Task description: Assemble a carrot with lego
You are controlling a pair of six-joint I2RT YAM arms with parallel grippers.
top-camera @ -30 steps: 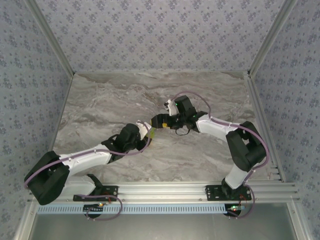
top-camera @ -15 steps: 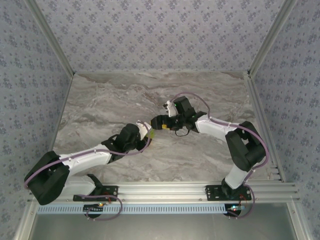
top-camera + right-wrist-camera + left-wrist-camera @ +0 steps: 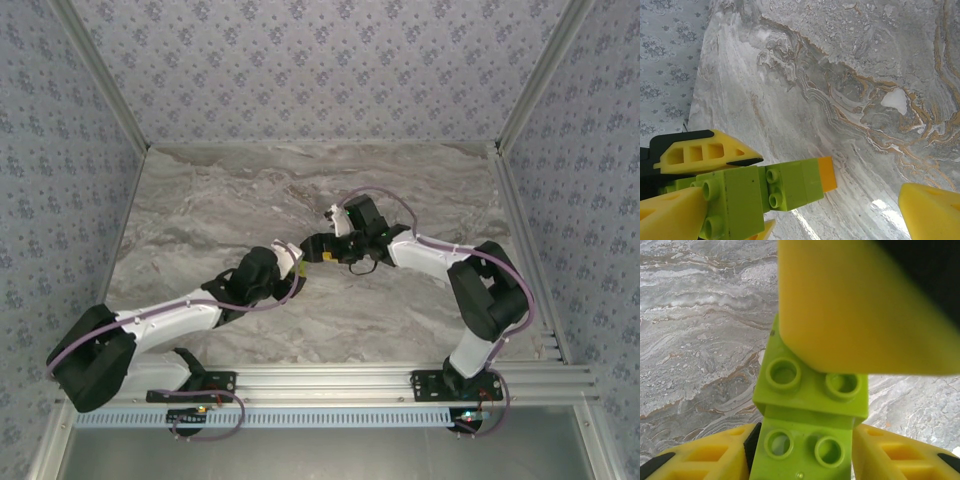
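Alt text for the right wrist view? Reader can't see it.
A lego carrot, lime-green bricks tipped with an orange brick, sits between the yellow fingers of the left gripper over a grey marble table. The right gripper is open, one finger at far right.

Left wrist: a finger (image 3: 860,305) of the right gripper (image 3: 802,200), badly blurred (edges soft, no detail), hides the far end of the carrot (image 3: 810,405) beyond the left gripper (image 3: 805,440). Near end cut by the frame edge. Grip contact unreadable. Right wrist: orange brick (image 3: 826,173) mostly behind green.
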